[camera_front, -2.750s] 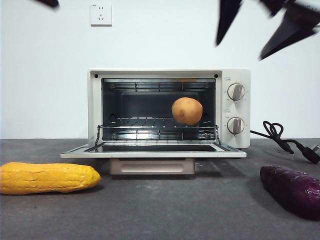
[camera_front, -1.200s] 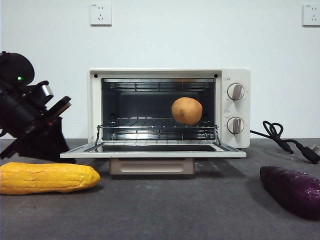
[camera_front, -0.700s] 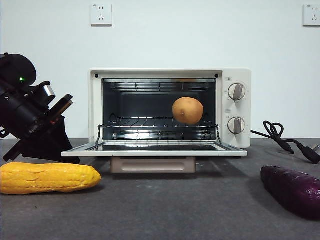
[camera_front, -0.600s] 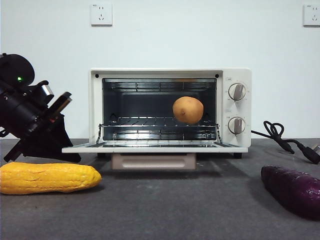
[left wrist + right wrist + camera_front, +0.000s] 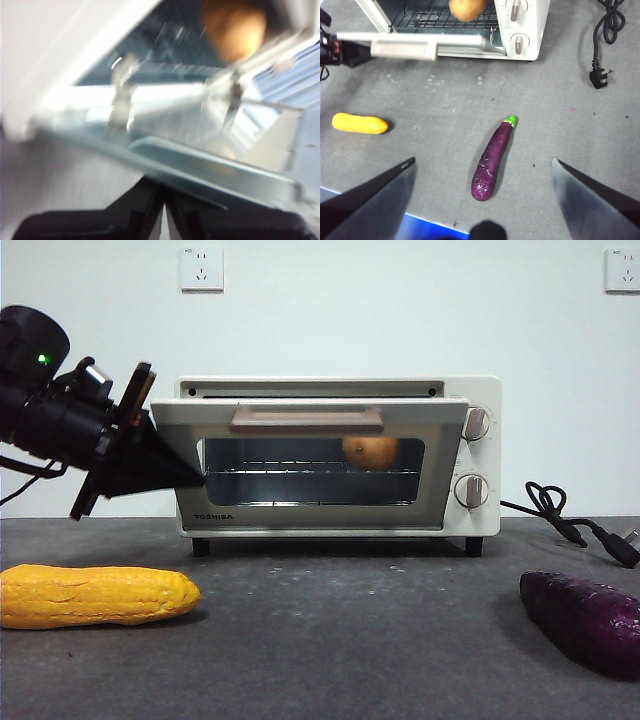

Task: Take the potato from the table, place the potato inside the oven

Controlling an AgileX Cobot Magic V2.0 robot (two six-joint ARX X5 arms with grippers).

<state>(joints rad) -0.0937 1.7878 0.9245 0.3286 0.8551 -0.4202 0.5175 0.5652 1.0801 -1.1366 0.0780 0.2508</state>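
The potato sits on the rack inside the oven, so the step in hand looks like shutting the door, now roughly three-quarters up. The left gripper presses under the door's left edge; in the left wrist view its jaws look closed together, holding nothing. To finish well it should probably keep pushing up and toward the oven along the door's swing until it seats, staying near the edge without slipping off. The right gripper waits high over the table, jaws wide apart and empty.

Half a second ago the door lay flat open and the left gripper sat lower beside it; the corn and eggplant have not moved.
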